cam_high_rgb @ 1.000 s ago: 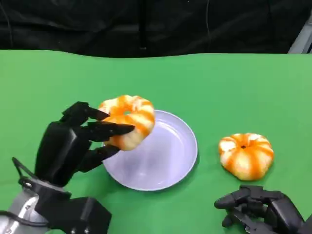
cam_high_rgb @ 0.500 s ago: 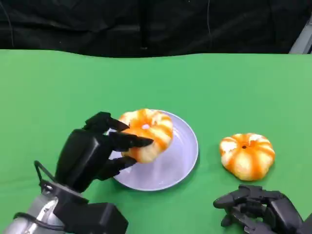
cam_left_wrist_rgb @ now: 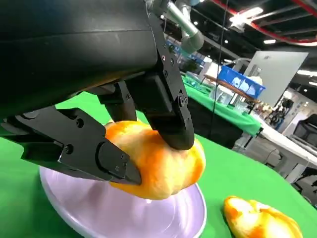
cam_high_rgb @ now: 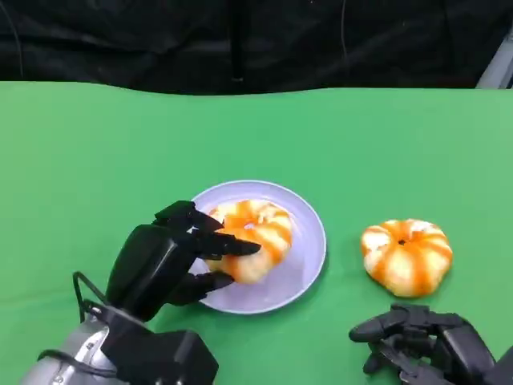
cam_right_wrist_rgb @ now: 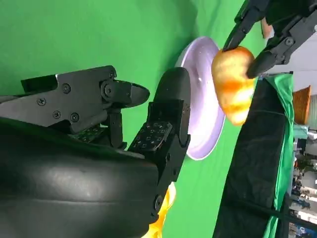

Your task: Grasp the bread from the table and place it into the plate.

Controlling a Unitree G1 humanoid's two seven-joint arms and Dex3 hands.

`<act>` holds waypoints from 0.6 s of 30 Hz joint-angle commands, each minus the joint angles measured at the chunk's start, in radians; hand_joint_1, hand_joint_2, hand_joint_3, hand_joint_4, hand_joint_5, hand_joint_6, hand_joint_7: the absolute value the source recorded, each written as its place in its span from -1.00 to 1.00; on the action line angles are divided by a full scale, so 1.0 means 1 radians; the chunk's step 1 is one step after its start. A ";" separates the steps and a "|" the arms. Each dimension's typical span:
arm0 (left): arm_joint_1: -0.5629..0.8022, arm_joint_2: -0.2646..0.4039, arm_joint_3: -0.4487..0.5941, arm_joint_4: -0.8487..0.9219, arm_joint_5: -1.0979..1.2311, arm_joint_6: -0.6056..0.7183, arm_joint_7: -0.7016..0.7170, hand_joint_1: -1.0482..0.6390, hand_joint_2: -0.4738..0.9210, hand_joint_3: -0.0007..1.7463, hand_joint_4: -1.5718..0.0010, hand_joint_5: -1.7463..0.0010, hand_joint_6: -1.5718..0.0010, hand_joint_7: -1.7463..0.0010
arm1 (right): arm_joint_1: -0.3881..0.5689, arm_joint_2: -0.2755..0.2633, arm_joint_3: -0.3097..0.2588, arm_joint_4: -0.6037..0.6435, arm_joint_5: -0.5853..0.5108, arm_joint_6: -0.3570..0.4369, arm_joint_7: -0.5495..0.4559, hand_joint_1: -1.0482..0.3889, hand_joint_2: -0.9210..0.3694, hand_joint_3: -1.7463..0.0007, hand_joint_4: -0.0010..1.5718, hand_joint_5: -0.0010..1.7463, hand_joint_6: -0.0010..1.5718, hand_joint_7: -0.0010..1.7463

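Left hand (cam_high_rgb: 172,261) around bread (cam_high_rgb: 255,239)

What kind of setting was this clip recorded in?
Probably a robot demo or test area in a large indoor hall. The table wears a green cloth against a black backdrop, and the left wrist view shows more green tables, a blue bin and ceiling strip lights.

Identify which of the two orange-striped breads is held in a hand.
It is the bread over the plate, gripped by the left hand. The other bread lies untouched on the green table, just beyond the right hand.
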 commanded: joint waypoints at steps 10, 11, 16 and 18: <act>-0.020 0.041 -0.014 -0.017 0.029 0.031 -0.010 -0.13 0.99 -0.98 0.33 0.15 -0.22 1.00 | -0.004 0.004 -0.006 0.002 0.018 -0.003 -0.001 0.43 -1.00 0.54 -0.02 0.44 0.25 -0.36; -0.017 0.044 -0.014 -0.022 0.024 0.034 -0.017 -0.20 1.00 -0.97 0.28 0.32 -0.17 1.00 | -0.004 0.004 -0.006 0.004 0.019 -0.004 0.001 0.42 -1.00 0.55 -0.02 0.44 0.25 -0.35; -0.011 0.045 -0.014 -0.032 0.006 0.037 -0.036 -0.48 1.00 -0.84 0.13 0.83 0.05 1.00 | -0.006 0.004 -0.007 0.009 0.024 -0.011 0.006 0.43 -1.00 0.55 -0.03 0.45 0.25 -0.36; -0.011 0.045 -0.014 -0.033 0.005 0.038 -0.037 -0.49 1.00 -0.83 0.13 0.85 0.05 1.00 | -0.007 0.004 -0.007 0.010 0.025 -0.011 0.006 0.43 -1.00 0.55 -0.03 0.45 0.25 -0.36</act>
